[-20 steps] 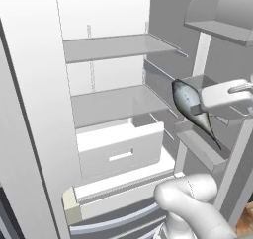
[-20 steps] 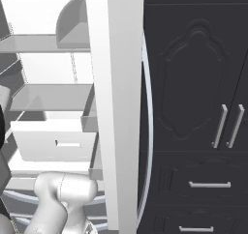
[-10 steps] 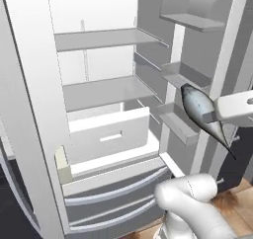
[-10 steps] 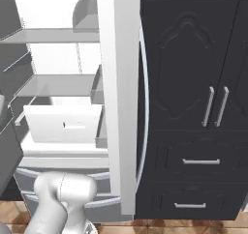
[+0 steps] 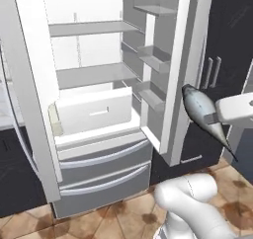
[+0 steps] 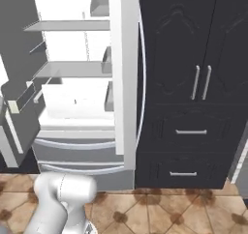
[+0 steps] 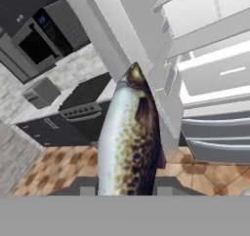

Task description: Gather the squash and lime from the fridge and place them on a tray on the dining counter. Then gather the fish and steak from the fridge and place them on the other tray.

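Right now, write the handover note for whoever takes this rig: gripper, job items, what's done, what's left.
Gripper: shut on the fish, carried clear of the fridge, in front of its open right door.
Fridge: both doors open, white drawer pulled out; no steak, squash or lime can be made out on its shelves from here.
Done: fish is out of the fridge.
Left: take the fish to its tray on the dining counter, then fetch the steak. Check the squash and lime tray on arrival.

The fridge (image 5: pixel 34 85) stands open on the brown tiled floor (image 6: pixel 184 211). Inside are two grey shelves (image 5: pixel 94 74) with nothing on them. Below them a white drawer (image 5: pixel 94 112) is pulled forward. The open door carries grey bins (image 5: pixel 157 59).
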Robot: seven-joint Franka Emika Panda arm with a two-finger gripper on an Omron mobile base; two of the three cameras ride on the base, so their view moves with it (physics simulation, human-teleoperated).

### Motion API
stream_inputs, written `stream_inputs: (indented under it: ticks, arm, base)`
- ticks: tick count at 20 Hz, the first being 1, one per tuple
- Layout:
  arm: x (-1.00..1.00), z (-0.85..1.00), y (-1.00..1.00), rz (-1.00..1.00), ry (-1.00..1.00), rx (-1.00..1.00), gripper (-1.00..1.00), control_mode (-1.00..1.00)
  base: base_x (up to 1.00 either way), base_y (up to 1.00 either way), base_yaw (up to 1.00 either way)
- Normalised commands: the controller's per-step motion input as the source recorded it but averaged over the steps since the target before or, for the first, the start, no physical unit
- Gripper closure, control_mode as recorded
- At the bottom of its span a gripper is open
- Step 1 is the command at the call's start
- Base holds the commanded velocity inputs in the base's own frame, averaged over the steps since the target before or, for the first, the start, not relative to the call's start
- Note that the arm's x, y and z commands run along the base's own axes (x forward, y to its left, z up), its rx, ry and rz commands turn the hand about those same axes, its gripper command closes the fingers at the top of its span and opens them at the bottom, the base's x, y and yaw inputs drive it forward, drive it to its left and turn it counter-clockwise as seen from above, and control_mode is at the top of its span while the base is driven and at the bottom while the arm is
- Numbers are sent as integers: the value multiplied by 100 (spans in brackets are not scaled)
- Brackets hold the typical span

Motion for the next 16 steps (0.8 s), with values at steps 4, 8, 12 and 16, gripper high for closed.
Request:
stream_inputs:
  ticks: [4, 8, 12, 16]
  arm:
    - [0, 0, 0, 0, 0, 0, 100, 100]
    - [0, 0, 0, 0, 0, 0, 100, 100]
    - [0, 0, 0, 0, 0, 0, 100, 100]
    - [0, 0, 0, 0, 0, 0, 100, 100]
  base:
    - [-50, 52, 14]
    - [-9, 80, 27]
    - [0, 88, 33]
    - [0, 83, 36]
